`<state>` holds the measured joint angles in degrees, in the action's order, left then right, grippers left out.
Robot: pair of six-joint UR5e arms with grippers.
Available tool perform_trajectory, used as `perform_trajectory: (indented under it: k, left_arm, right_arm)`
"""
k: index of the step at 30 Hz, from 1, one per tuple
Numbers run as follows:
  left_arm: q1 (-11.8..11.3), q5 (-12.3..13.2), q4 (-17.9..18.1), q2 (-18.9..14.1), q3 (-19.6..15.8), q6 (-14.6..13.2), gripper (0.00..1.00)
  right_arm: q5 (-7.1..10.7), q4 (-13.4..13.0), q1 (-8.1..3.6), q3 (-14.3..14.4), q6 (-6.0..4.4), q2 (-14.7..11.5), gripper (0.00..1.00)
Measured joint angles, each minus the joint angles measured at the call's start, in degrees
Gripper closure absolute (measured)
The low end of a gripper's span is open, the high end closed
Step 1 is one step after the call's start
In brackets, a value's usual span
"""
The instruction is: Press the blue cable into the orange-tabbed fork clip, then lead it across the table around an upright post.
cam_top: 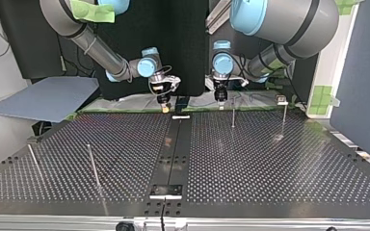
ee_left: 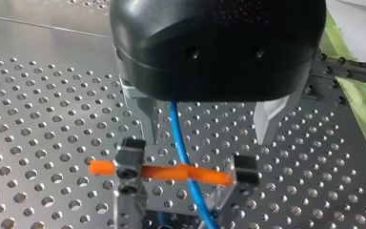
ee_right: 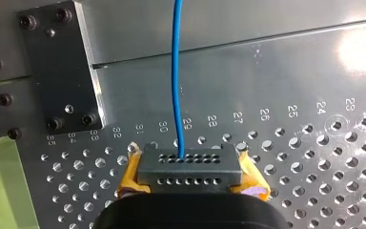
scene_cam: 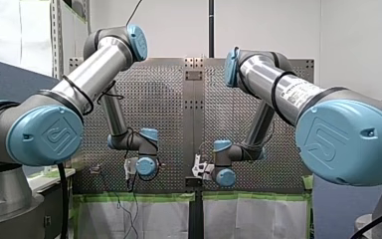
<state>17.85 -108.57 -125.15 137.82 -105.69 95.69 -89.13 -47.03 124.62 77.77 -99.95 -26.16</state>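
Note:
In the left wrist view the blue cable (ee_left: 183,148) runs between the metal fingers (ee_left: 144,119) of my left gripper (ee_left: 205,139), which is open and touches nothing. Just ahead of them stands the fork clip (ee_left: 129,164), and the cable crosses its orange tab (ee_left: 162,172) between the two black prongs. In the right wrist view my right gripper (ee_right: 190,177) has its yellow pads (ee_right: 129,177) shut on a grey perforated block (ee_right: 190,164). The blue cable (ee_right: 176,71) leaves that block straight ahead. Both grippers hang low at the top view's far edge, right (cam_top: 164,99) and left (cam_top: 220,97).
Thin upright posts stand on the perforated table (cam_top: 270,163): two near my left gripper (cam_top: 233,113) (cam_top: 284,118) and two at the top view's near left (cam_top: 92,163) (cam_top: 33,161). A dark bolted plate (ee_right: 59,71) lies ahead of my right gripper. Green tape (ee_left: 362,100) lines the table edge.

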Motion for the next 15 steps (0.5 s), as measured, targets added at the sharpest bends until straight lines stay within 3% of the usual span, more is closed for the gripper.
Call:
perform_trajectory:
  k: [15]
  left_arm:
    - [0.7,-0.1,0.1,-0.3,0.0,-3.4,0.0]
  right_arm:
    - [-0.08,-0.2,-0.03,0.0,0.0,0.1,1.0]
